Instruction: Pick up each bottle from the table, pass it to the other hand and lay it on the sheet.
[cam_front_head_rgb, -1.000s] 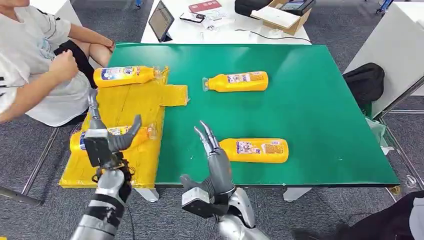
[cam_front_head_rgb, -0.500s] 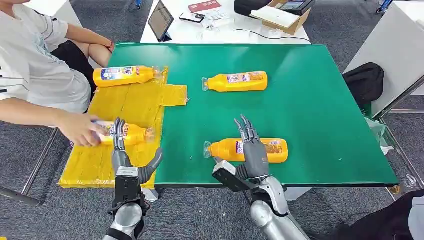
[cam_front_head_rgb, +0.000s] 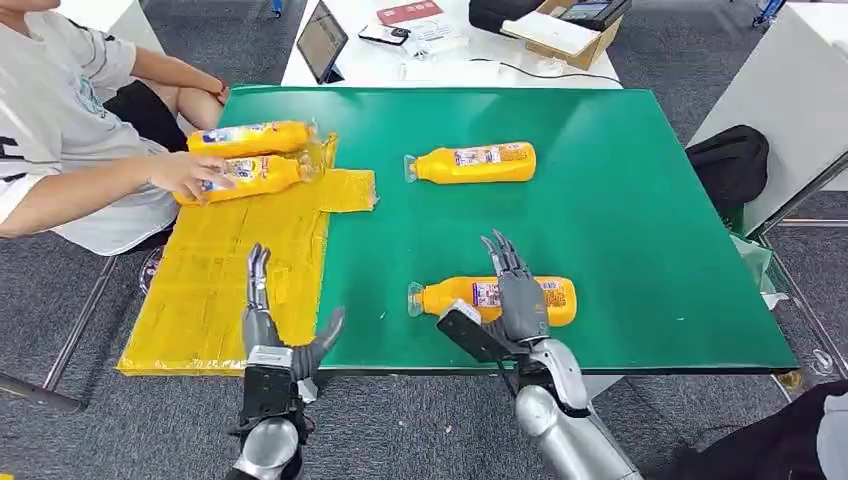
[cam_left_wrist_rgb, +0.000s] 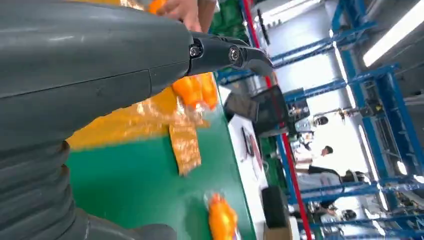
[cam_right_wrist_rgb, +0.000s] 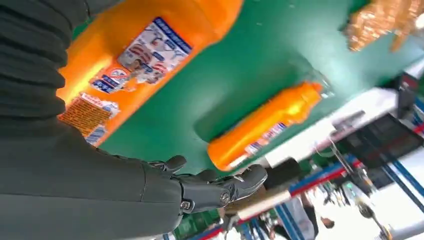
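Two bottles (cam_front_head_rgb: 250, 152) lie on the sheet (cam_front_head_rgb: 235, 270), upper left; two remain on the bench (cam_front_head_rgb: 640, 200). Right hand (cam_front_head_rgb: 510, 305) spread, empty, over the near bottle (cam_front_head_rgb: 495, 299); left hand (cam_front_head_rgb: 275, 330) spread, empty.

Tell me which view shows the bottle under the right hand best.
Head view: the near bottle lies whole on the green table, cap toward the sheet, with the right hand over its middle. The right wrist view shows its label and body up close. In the left wrist view I cannot make it out.

Bottle (cam_right_wrist_rgb: 150, 45) labels printed, blue and white, wording too small to read.
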